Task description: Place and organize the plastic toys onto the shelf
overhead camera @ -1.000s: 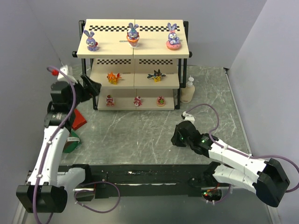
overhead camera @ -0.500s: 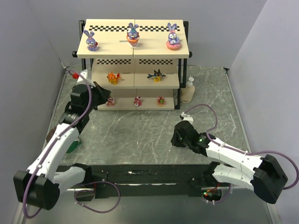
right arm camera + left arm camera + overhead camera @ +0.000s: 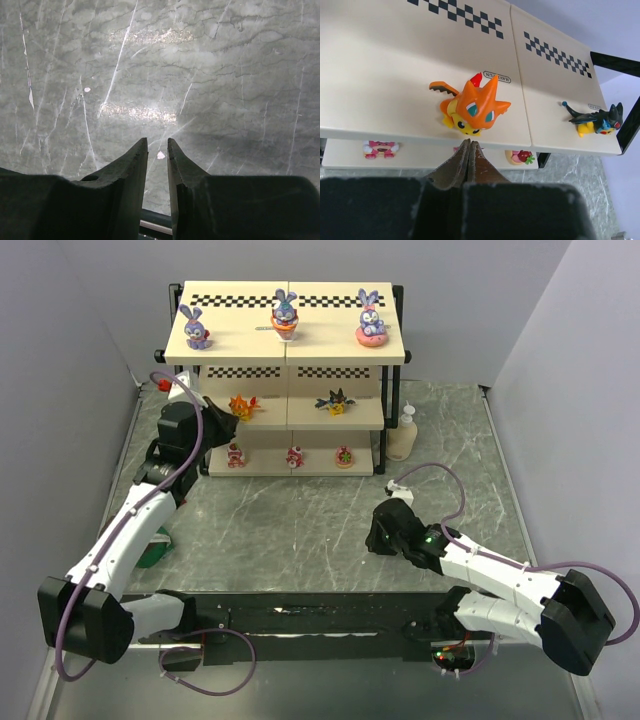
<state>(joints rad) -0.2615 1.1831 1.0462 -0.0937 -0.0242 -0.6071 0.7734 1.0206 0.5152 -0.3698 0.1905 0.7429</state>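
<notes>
1. Well in front of the shelf [image 3: 320,350], towards its right half, the right fingers [image 3: 378,532] hung low over the bare grey desk [image 3: 300,530]. They stood a little apart with nothing between them.
2. In front of the shelf's left end, a green object [image 3: 155,550] lay on the desk, partly hidden under the left arm.
3. The left fingers [image 3: 469,150] were clenched tight, tip against tip, and held nothing. They pointed at the front edge of the shelf's middle board, near its left end.
4. On the shelf's bottom board stood three pink round toys in a row: one at the left [image 3: 235,455], one in the middle [image 3: 295,456] and one at the right [image 3: 344,455], well apart from each other.
5. On the shelf's middle board, the orange spiky toy [image 3: 472,107] sat just behind the left fingers' tips, near the front edge. Whether the tips touched it, the wrist view did not settle. The dark blue and yellow winged toy [image 3: 597,122] sat on the right half of the same board.
6. Against the shelf's right end, a cream pump bottle [image 3: 405,435] stood upright on the desk.
7. On the shelf's top board, three purple bunnies stood upright at the left [image 3: 196,330], the centre [image 3: 285,318] and the right [image 3: 371,322], in front of the checker strip.
</notes>
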